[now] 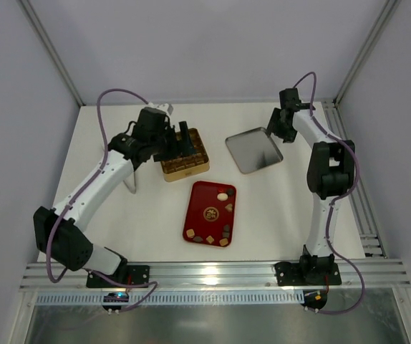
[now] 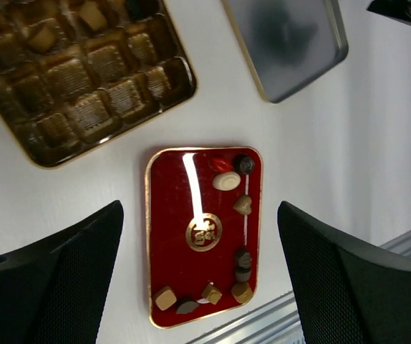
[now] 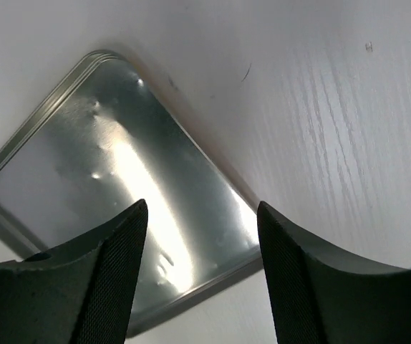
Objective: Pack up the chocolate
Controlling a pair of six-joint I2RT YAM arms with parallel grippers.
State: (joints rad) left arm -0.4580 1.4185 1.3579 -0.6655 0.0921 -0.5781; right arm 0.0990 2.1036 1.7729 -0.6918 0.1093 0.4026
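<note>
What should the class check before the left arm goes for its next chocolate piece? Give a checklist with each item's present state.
1. Left gripper free: ok, jaws wide, nothing held.
2. Chocolate pieces to fetch: ok, several lie on the red rectangular tray.
3. Room in the gold square box with grid compartments: ok, many cells empty.
4. Flat silver metal lid out of the way: ok, beside the box, apart from it.
5. Right gripper clear of the tray: ok, over the lid, jaws apart.
6. Left gripper above a piece: not ok, the top view shows it over the box.
</note>
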